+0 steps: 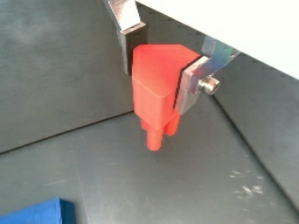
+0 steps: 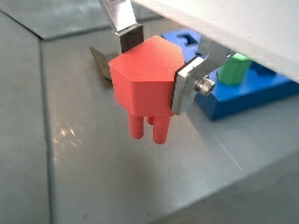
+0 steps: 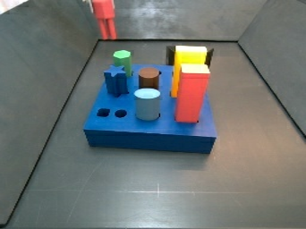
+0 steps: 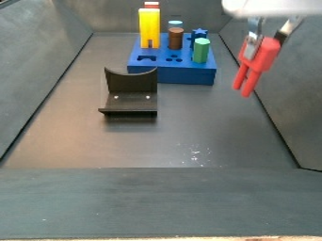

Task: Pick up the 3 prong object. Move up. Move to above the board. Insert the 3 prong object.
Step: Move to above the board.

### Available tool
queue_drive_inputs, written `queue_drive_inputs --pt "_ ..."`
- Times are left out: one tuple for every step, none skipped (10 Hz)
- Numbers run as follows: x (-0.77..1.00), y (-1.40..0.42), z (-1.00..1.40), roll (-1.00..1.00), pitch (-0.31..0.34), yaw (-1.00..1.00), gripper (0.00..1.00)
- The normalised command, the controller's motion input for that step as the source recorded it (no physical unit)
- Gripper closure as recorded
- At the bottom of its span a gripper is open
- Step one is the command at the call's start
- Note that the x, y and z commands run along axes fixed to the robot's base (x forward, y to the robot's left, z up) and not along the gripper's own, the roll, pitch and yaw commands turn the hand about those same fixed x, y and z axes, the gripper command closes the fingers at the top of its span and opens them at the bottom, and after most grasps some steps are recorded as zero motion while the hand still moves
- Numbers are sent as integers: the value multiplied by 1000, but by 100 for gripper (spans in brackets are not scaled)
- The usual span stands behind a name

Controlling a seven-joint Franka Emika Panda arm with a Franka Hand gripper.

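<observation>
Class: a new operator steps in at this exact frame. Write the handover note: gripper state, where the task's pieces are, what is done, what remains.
Gripper: shut on the 3 prong object, held in the air, prongs down.
Board: on the floor, off to one side of the gripper, not under it; other pegs stand in it, and holes at one corner are free.
Done: pick-up and lift.
Left: move above the board, insert the object.

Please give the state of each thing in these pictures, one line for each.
gripper: shut on the 3 prong object, off to the side of the board.
3 prong object: held between the fingers, lifted off the floor, prongs down.
board: on the floor, several pegs standing in it, front holes empty.
fixture: on the floor, nothing in it.
</observation>
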Motion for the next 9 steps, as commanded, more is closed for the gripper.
queue_drive_inputs --pt "150 85 1000 -33 -63 90 100" --pt "135 77 1000 -45 22 57 100" --pt "126 74 1000 -47 48 47 100" --pt "103 65 1000 -46 75 36 100" --pt "86 59 1000 -39 75 31 100" --pt "66 53 1000 -33 75 29 100" --pt "47 45 940 -27 73 27 100" --pt "26 30 747 -20 78 24 100" --pt "12 21 602 -15 82 23 100"
